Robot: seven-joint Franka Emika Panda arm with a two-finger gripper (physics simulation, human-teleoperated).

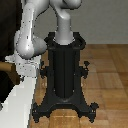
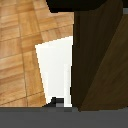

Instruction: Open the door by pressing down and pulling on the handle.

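Door: the tall, flat, very dark brown-black door panel (image 1: pixel 9 22) stands at the exterior view's left, behind the arm, above a white frame (image 1: pixel 20 97) that runs along the lower left. In the wrist view it fills one side as a dark brown slab (image 2: pixel 102 60) with the white frame surface (image 2: pixel 55 70) just beside it.

Handle: the short tan, brass-wood lever bar (image 1: pixel 6 66) pokes out at the far left edge of the exterior view, near the arm's lowest grey link; only its tip shows.

End effector: the grey end effector (image 1: pixel 21 74) sits low beside the white frame, close to the handle. I cannot tell whether its fingers are released or clenched, nor whether they touch the lever; the wrist view shows only a grey band at its base.

Handling, as a judgement: the lever looks rigid and smooth, so it may slip under a push. It will likely pivot stiffly, then the hinged panel should swing with steady resistance. Nothing here seems fragile.

Where to take hold: best out near the lever's free end, away from its pivot, pressing from above, then hooking behind to pull.

Edges: the door's pale edge and the white frame's lip lie close together; the end effector could snag there.

Room: the black robot pedestal (image 1: pixel 65 75) stands just beside the frame, narrowing the swing path. The wooden parquet floor (image 1: pixel 107 70) spreads beyond it.
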